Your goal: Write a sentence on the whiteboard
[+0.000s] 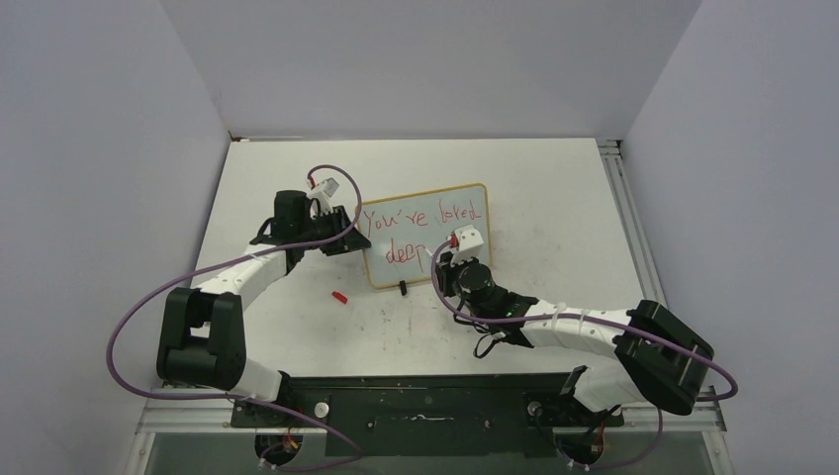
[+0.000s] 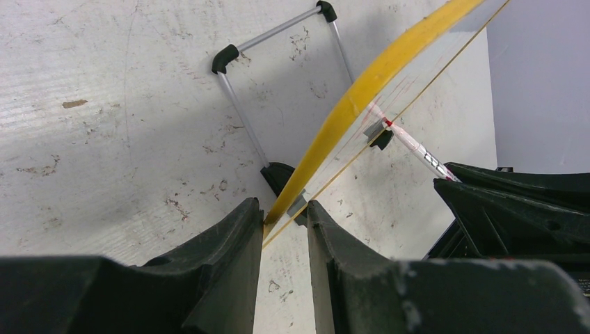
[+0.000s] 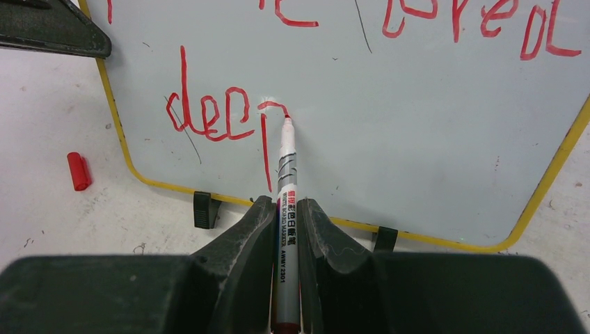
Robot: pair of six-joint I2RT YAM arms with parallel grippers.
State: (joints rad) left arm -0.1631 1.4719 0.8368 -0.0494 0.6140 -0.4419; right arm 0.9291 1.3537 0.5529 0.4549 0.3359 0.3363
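As red cap [image 1: 340,296] lies near on worktop [image 1: 554,198], right tool [image 3: 285,205] clamps marker [image 3: 286,163], tip touching whiteboard [image 3: 417,139] mid-worktop at "deep", nearer line of sentence [image 1: 423,217]; "You're loved" line beyond. Left tool [image 2: 285,212] pinched shut on whiteboard's left edge, farther back.

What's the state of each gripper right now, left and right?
Left gripper: shut, fingers clamping the edge of the whiteboard.
Right gripper: shut on the marker, tip at the half-written second line.
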